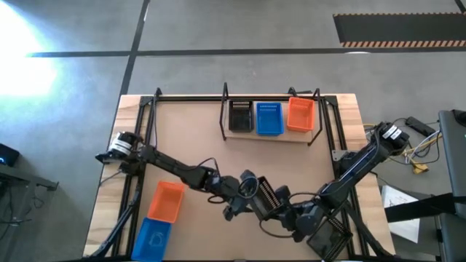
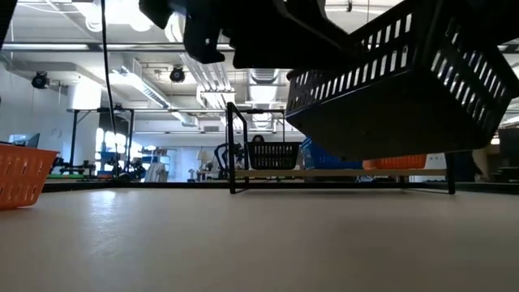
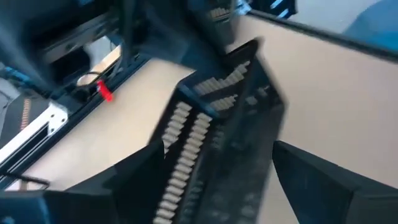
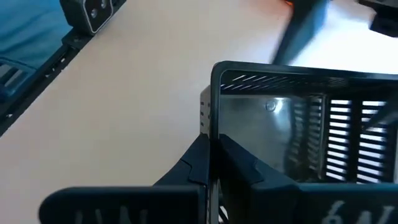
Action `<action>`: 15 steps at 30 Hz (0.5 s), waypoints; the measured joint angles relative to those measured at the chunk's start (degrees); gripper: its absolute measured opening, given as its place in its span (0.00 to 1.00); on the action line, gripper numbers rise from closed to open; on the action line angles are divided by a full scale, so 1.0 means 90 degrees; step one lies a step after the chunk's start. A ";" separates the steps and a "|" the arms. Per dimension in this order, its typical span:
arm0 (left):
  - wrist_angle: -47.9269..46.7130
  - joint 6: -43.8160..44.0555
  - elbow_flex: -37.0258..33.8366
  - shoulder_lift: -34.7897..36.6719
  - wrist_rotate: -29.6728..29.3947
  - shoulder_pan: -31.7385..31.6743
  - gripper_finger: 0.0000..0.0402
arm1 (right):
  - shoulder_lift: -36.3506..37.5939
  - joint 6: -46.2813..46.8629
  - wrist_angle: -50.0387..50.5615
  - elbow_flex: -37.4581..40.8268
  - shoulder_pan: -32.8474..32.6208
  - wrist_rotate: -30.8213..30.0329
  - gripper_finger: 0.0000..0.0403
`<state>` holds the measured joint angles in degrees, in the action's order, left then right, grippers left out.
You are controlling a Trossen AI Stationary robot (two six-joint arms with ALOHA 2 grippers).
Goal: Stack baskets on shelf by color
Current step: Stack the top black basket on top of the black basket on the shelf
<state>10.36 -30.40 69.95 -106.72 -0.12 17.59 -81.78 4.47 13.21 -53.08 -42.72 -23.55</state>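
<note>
Shelf (image 1: 271, 138) holds black, blue and orange baskets; both grippers meet at a black basket (image 1: 266, 196) near the front.

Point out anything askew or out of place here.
One black basket hangs tilted above the table, pinched at its rim by the right claw near the front edge. The shelf baskets sit straight; nothing spilled.

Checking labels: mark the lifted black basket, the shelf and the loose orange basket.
lifted black basket (image 2: 405, 89): low view, slotted side wall.
shelf (image 1: 271, 137): high view, front edge of board.
loose orange basket (image 1: 167, 201): high view, inside floor.
</note>
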 joint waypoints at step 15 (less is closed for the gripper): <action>-0.0773 0.0175 -0.0017 -0.0317 0.0502 -0.0282 0.47 | -0.0319 -0.0339 0.0042 0.0010 0.0036 -0.0210 0.03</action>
<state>3.41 -28.82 69.80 -109.57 4.41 15.05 -84.65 1.41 13.59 -52.99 -42.40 -25.44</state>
